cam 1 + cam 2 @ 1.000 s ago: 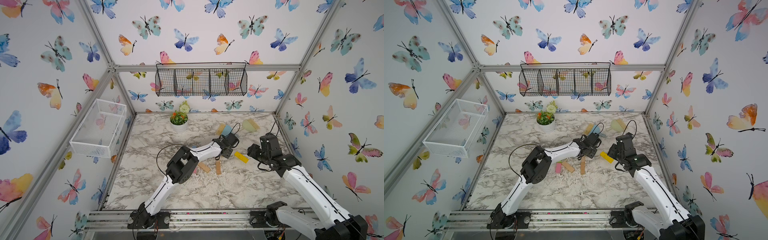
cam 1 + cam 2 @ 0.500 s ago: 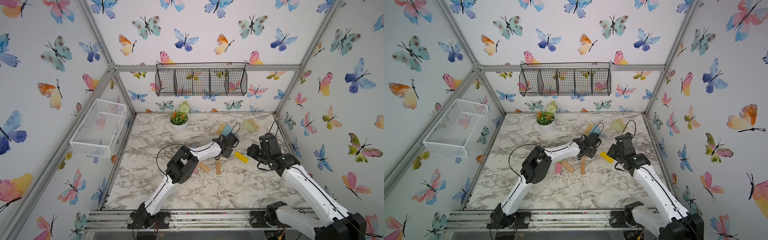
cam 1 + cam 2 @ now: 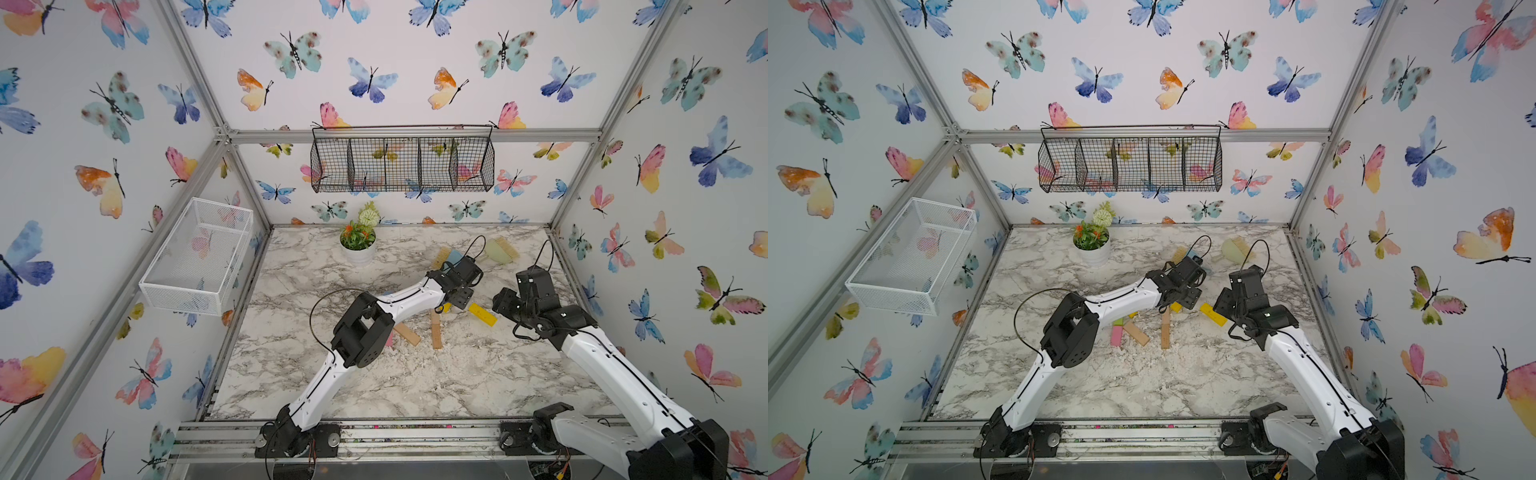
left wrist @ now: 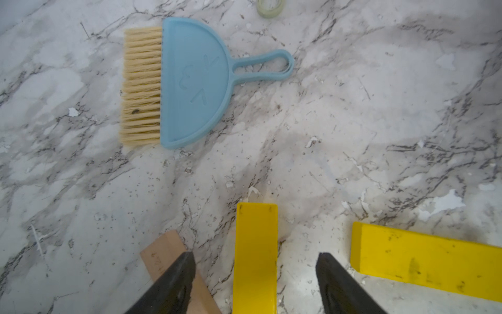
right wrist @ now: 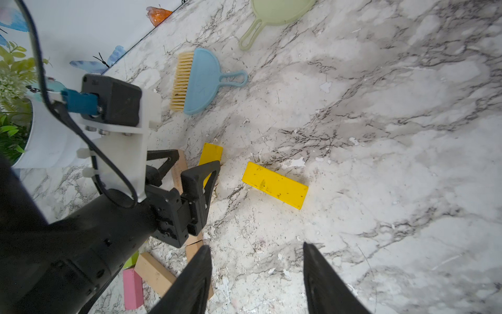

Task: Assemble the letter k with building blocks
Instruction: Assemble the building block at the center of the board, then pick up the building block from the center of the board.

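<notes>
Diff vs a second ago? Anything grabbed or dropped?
The left gripper opened and let go of the yellow block, which now lies flat between its parted fingers, touching neither. Unchanged: the right arm's position, the right gripper (open, empty), the second yellow block, the pink block and the blue brush.

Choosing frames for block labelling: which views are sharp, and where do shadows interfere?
Left wrist: yellow block crisp between the dark fingers of the left gripper, faint shadow on the table. Right wrist: even light, but the dark left arm covers some blocks. Both top views: evenly lit, blocks tiny.
</notes>
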